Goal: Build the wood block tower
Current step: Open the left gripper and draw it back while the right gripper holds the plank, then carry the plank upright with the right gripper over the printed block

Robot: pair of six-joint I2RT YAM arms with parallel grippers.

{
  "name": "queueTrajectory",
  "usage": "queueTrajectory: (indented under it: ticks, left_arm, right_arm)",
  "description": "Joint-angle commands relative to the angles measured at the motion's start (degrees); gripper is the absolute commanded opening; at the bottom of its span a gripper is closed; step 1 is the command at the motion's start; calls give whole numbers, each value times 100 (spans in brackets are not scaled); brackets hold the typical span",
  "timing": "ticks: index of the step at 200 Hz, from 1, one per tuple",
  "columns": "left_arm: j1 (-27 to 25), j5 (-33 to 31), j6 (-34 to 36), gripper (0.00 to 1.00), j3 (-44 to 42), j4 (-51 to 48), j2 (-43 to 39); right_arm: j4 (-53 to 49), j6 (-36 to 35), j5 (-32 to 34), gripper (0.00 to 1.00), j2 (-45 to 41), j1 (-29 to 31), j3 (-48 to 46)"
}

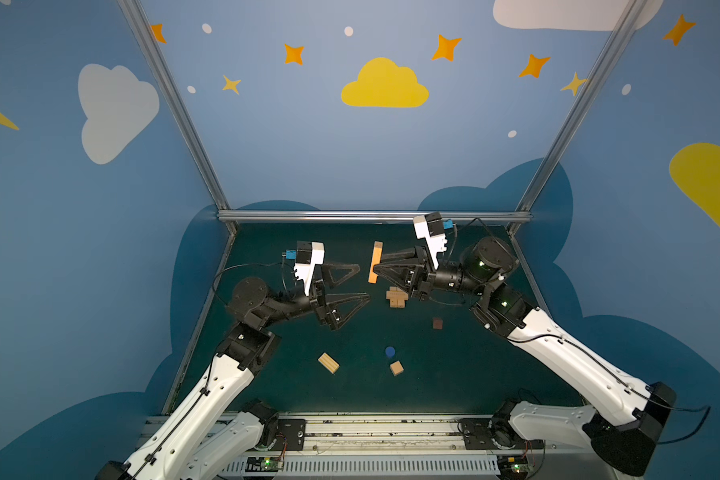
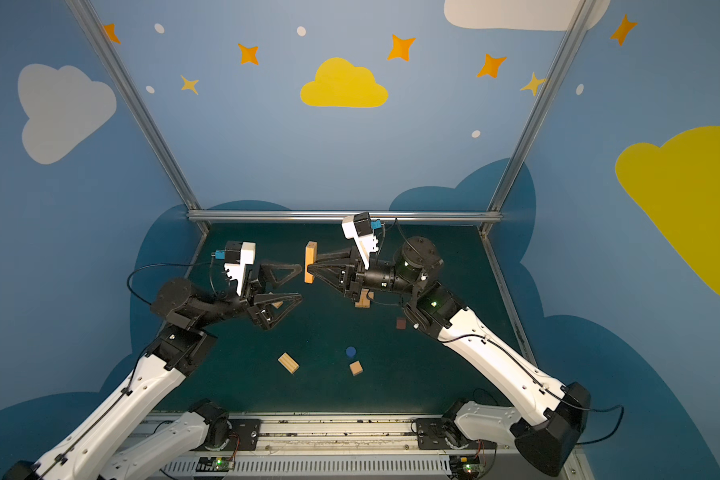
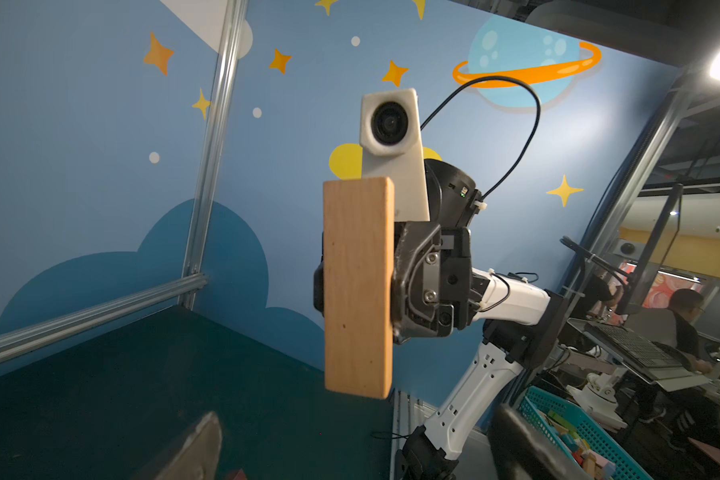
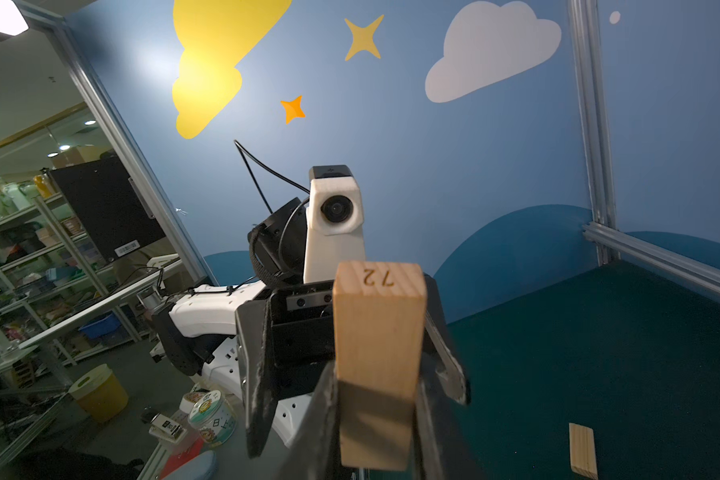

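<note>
Tan and upright, a wooden bar (image 1: 375, 262) is clamped between the right jaws, raised off the dark green surface (image 1: 287, 390). The left jaws gape wide and empty just beside the bar, not touching it. The wood block tower (image 1: 395, 297) sits on the surface beneath the right jaws. A dark reddish-brown cube (image 1: 437, 323), blue round piece (image 1: 390, 351), tan cube (image 1: 396, 368) and loose bar (image 1: 328, 363) lie apart nearer the front.

Standing low right of the surface's middle: the wood block tower (image 1: 395, 297), tan bars crossing. Hanging upright nearby in the right tool (image 1: 382, 266): a long tan bar (image 1: 376, 262). Lying loose nearer the front edge: dark reddish-brown cube (image 1: 437, 323), blue round piece (image 1: 390, 351), tan cube (image 1: 396, 368), grooved tan bar (image 1: 328, 363).
</note>
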Motion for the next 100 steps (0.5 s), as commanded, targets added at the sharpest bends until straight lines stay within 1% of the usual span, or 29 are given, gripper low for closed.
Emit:
queueTrajectory:
  ticks: [1,31,60,81,100]
  left_arm:
    - [10,-714,391,100,-11,-482,-64]
    - [75,-1057,481,100,69,-753,7]
    - [121,-1263,481,100,73,-856,82]
    - [139,-1543,522,100,145,-1070,153]
    - [202,-1649,519,100,215,-1210,233]
  right_arm:
    - [-536,-267,803,0,-151,12,-49]
    - [-1123,-377,1543,0,-115,14,-21]
    - [-1380,-394,1879,0,-32,14,-41]
    - [-1559,-402,2156,0,58,-1,-9]
    - [-1916,-402,2388,0,166,-23,123]
